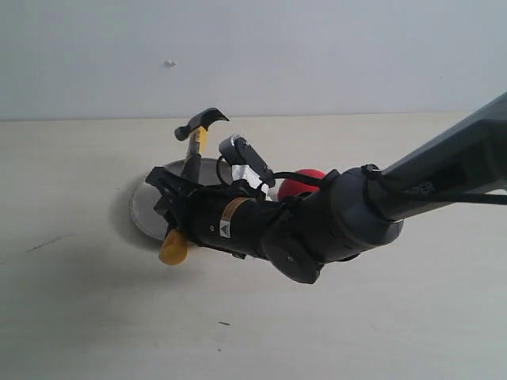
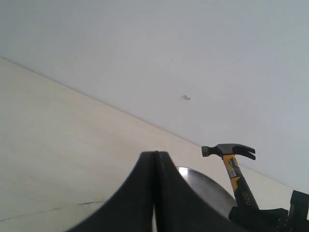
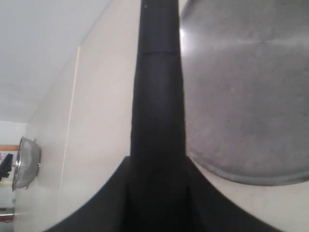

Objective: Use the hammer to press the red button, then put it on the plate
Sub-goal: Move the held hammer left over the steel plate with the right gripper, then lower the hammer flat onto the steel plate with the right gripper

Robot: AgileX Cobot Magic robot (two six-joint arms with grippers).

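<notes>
The right gripper (image 1: 176, 203) is clamped on the black handle of the hammer (image 1: 195, 145), gripping it about midway along. The hammer stands tilted: its dark head rises above the gripper toward the wall (image 1: 253, 47), and its yellow end hangs below the gripper by the plate's near rim. I cannot tell whether that end touches anything.

The plate (image 1: 143, 207) lies directly under the gripper, its rim showing past the fingers on the side away from the right arm (image 1: 348, 218). In the right wrist view the brushed metal spreads beside the handle, and the rim curves off onto the pale table (image 1: 95, 317).

Beyond the gripper's tip, and on the side toward the exterior camera, the tabletop runs wide and open. The table's far edge meets the wall beyond the hammer head. The red button (image 1: 302, 183) sits back along the arm from the gripper, partly hidden behind the wrist and well clear of the plate.

The left gripper (image 2: 155, 159) has its fingers pressed together on nothing, and the hammer stands off beyond its tip. A small round metal bowl (image 3: 26, 162) shows far off in the right wrist view.
</notes>
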